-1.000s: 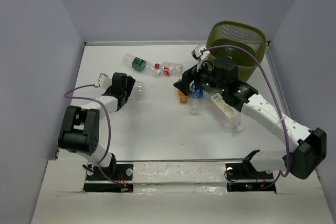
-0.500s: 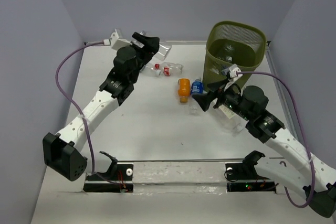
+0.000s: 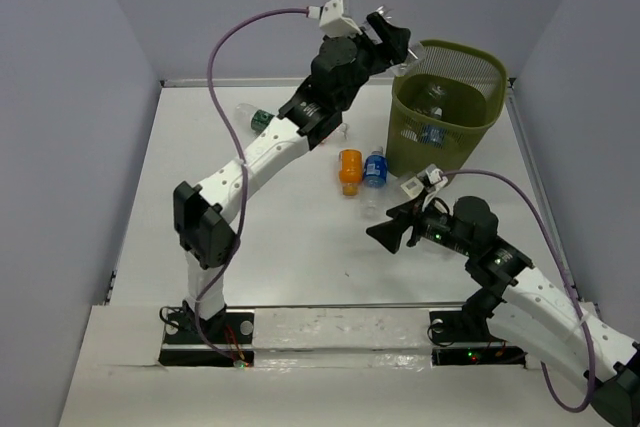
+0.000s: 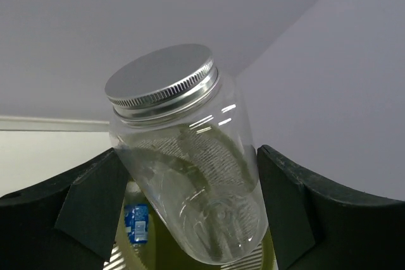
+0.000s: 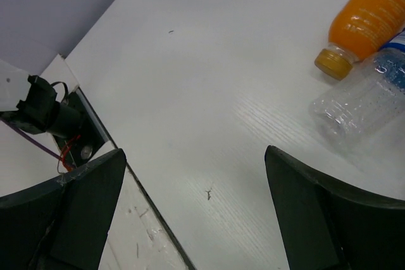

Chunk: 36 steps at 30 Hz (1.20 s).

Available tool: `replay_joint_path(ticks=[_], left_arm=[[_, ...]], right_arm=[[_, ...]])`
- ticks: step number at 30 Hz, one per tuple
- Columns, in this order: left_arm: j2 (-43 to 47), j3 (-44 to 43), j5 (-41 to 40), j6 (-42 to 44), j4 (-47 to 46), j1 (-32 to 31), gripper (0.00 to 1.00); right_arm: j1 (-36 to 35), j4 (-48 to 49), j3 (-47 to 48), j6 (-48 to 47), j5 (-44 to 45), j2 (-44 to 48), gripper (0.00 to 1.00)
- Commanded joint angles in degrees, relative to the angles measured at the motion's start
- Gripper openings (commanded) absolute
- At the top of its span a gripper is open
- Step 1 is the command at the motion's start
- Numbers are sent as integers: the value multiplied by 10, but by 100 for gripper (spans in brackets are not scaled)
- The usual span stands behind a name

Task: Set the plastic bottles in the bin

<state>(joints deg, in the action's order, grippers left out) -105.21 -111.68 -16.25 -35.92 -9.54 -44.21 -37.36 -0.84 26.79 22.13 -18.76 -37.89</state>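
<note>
Clear jar (image 4: 190,169) in left end effector (image 3: 390,37), now high beside bin (image 3: 450,147).

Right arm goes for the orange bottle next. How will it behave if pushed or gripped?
The orange bottle lies on its side on the smooth table, so a sideways push will probably roll it. Its body looks round and glossy, so a grip near the cap may slip. The clear bottle right beside it would likely be shoved along too.
</note>
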Motion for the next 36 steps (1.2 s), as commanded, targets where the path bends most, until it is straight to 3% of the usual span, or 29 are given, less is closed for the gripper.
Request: replay_joint_path(ticks=[1,6,9,14,17,21,24,31,36], left_arm=[[-99,-141,25,45,-8,-24,52],[-196,-255,53,82,-4,-49,57],[-215,-282,56,90,12,-54,99],[-190,-280,-12,157,39,-45,99],[-144,-240,-33,151,64,-6,99],[-79,-146,-43,91,135,81,99],[-22,-8,-56,47,170,147,99],[44,245,-34,-72,122,270,99],[11,271,12,-90,100,341,99]], right_arm=[[-6,29,-3,4,-28,29,96],[-6,18,-6,-2,-31,36,96],[-6,18,-6,-4,-32,39,96],[-6,22,-4,-4,-35,40,96],[-6,22,-4,-4,-35,41,96],[-6,28,-1,-5,-31,35,96],[-6,34,5,-8,-29,23,96],[-6,42,44,-26,-50,-26,96],[-6,37,58,-34,-59,-50,96]])
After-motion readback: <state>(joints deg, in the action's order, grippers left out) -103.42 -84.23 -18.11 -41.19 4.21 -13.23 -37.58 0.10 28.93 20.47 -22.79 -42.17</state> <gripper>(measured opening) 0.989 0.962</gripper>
